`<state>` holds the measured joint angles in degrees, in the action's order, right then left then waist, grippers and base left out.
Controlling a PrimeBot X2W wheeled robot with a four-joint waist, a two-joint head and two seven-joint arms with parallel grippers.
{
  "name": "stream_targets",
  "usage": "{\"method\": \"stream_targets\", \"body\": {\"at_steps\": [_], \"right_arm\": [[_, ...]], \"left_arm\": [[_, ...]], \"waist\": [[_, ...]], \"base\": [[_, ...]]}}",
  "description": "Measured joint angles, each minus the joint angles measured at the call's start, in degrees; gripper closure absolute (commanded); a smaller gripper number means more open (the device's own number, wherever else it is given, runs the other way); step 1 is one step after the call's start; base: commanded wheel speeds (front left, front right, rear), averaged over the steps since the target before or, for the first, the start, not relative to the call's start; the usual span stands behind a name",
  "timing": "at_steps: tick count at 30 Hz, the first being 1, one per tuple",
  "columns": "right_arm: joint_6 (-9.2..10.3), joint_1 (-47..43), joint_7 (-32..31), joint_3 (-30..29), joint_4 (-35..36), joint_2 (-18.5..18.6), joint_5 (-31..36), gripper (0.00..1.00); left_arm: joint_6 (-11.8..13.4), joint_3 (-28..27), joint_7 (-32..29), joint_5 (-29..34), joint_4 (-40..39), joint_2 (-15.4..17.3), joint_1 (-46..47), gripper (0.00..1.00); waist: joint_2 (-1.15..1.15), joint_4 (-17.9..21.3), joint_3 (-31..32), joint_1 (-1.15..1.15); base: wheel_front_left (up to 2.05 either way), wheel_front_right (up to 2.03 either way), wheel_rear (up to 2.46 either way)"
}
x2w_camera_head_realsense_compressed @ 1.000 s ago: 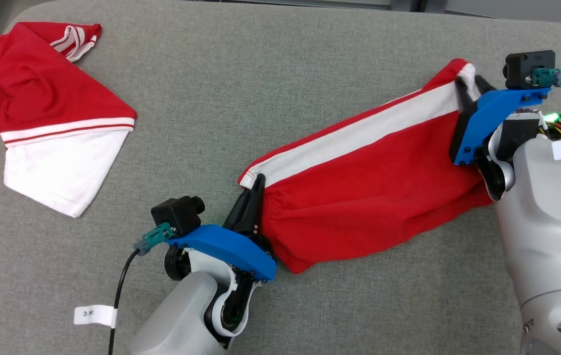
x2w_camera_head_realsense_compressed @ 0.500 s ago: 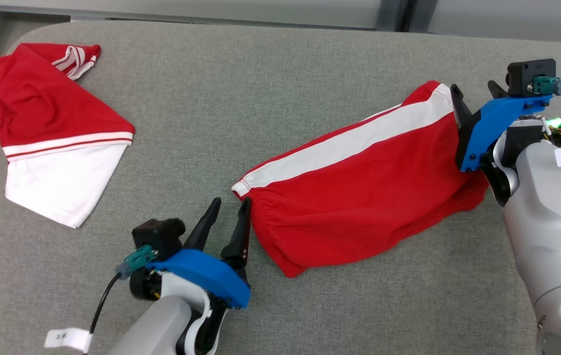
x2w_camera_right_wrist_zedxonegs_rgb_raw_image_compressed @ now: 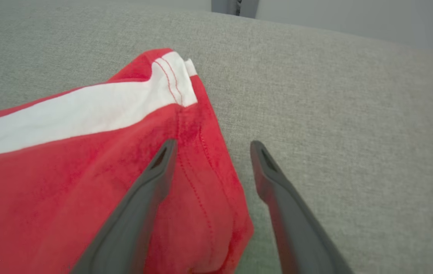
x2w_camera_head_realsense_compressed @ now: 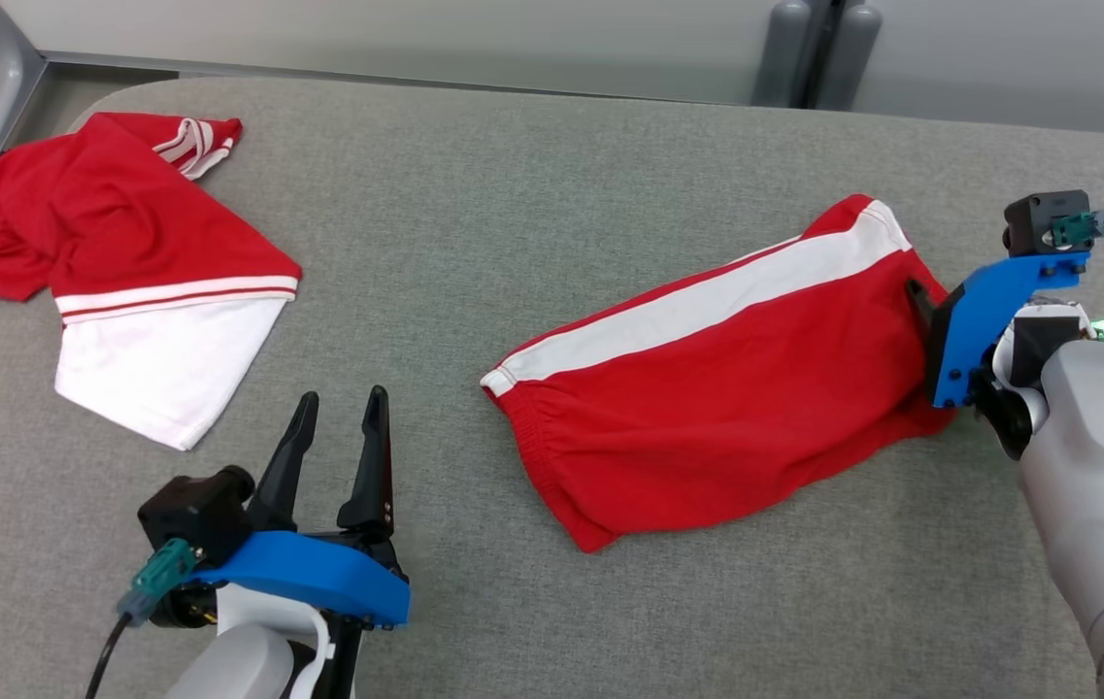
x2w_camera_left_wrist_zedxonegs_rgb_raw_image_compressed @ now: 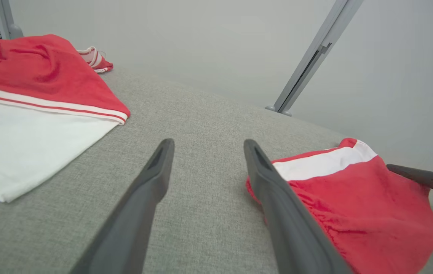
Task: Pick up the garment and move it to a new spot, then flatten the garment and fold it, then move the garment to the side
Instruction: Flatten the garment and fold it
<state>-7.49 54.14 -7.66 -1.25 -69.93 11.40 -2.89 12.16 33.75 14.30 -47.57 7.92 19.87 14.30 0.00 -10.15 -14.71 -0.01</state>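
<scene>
The garment [x2w_camera_head_realsense_compressed: 707,398], red shorts with a white side stripe, lies folded on the grey padded table [x2w_camera_head_realsense_compressed: 513,194], right of centre. My left gripper [x2w_camera_head_realsense_compressed: 343,398] is open at the lower left, well clear of the waistband end. The left wrist view has those open fingers [x2w_camera_left_wrist_zedxonegs_rgb_raw_image_compressed: 155,179] over bare table, with the garment [x2w_camera_left_wrist_zedxonegs_rgb_raw_image_compressed: 353,201] to their right. My right gripper [x2w_camera_head_realsense_compressed: 928,296] is at the garment's right end. Seen from the right wrist, that gripper [x2w_camera_right_wrist_zedxonegs_rgb_raw_image_compressed: 213,144] is open, its left finger over the garment's hem [x2w_camera_right_wrist_zedxonegs_rgb_raw_image_compressed: 201,163] and its right finger over the table.
A second red and white garment [x2w_camera_head_realsense_compressed: 134,272] lies crumpled at the table's far left corner, also in the left wrist view [x2w_camera_left_wrist_zedxonegs_rgb_raw_image_compressed: 29,95]. Metal frame legs [x2w_camera_head_realsense_compressed: 809,49] stand beyond the table's back edge. Bare grey surface lies between the two garments.
Both grippers have opened and let go of the garment, which now rests on the table. The left arm has drawn back to the lower left. The camera has also tilted up.
</scene>
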Motion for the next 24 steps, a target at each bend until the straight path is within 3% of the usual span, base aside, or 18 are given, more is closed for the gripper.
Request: {"method": "stream_targets", "body": {"at_steps": [7, 8, 9, 10, 12, 13, 24], "right_arm": [[0.01, -1.0, -4.7, 0.8, -1.3, 1.2, -4.2, 0.0], [0.01, -1.0, -5.4, 0.9, -1.3, 1.3, -5.0, 0.04], [0.01, -1.0, -6.0, 1.0, -1.3, 1.2, -5.8, 0.17], [0.01, -1.1, -6.2, 1.1, -1.3, 1.2, -6.5, 0.54], [0.01, -1.5, -6.4, 1.4, -1.1, 1.2, -7.6, 0.9], [0.01, -1.7, -6.3, 1.4, -0.8, 1.2, -8.4, 1.0], [0.0, -6.9, 1.0, 3.3, 6.1, 0.6, -16.1, 1.0]], "left_arm": [[1.6, -3.8, 0.5, 0.1, -2.7, -0.2, -2.9, 0.0], [1.6, -4.4, 0.5, 0.1, -3.0, -0.2, -3.4, 0.0], [1.6, -4.9, 0.5, 0.1, -3.1, -0.1, -3.7, 0.0], [1.6, -5.3, 0.5, 0.2, -3.2, -0.1, -4.0, 0.0], [1.6, -5.7, 0.6, 0.4, -3.7, -0.1, -4.6, 0.0], [1.6, -5.9, 0.6, 0.7, -3.9, -0.1, -4.8, 0.0], [1.2, -7.6, 0.7, 2.8, -5.5, -0.8, -4.8, 0.0]], "waist": [[0.0, -1.7, -0.6, 0.0], [0.0, -1.8, -0.6, 0.0], [0.0, -1.9, -0.6, 0.0], [0.0, -1.9, -0.6, 0.0], [0.0, -1.9, -0.5, 0.0], [0.0, -1.9, -0.5, 0.0], [0.0, 2.1, 1.6, 0.0]], "base": [[0.0, 0.0, 0.0], [0.0, 0.0, 0.0], [0.0, 0.0, 0.0], [0.0, 0.0, 0.0], [0.0, 0.0, 0.0], [0.0, 0.0, 0.0], [0.0, 0.0, 0.0]]}}
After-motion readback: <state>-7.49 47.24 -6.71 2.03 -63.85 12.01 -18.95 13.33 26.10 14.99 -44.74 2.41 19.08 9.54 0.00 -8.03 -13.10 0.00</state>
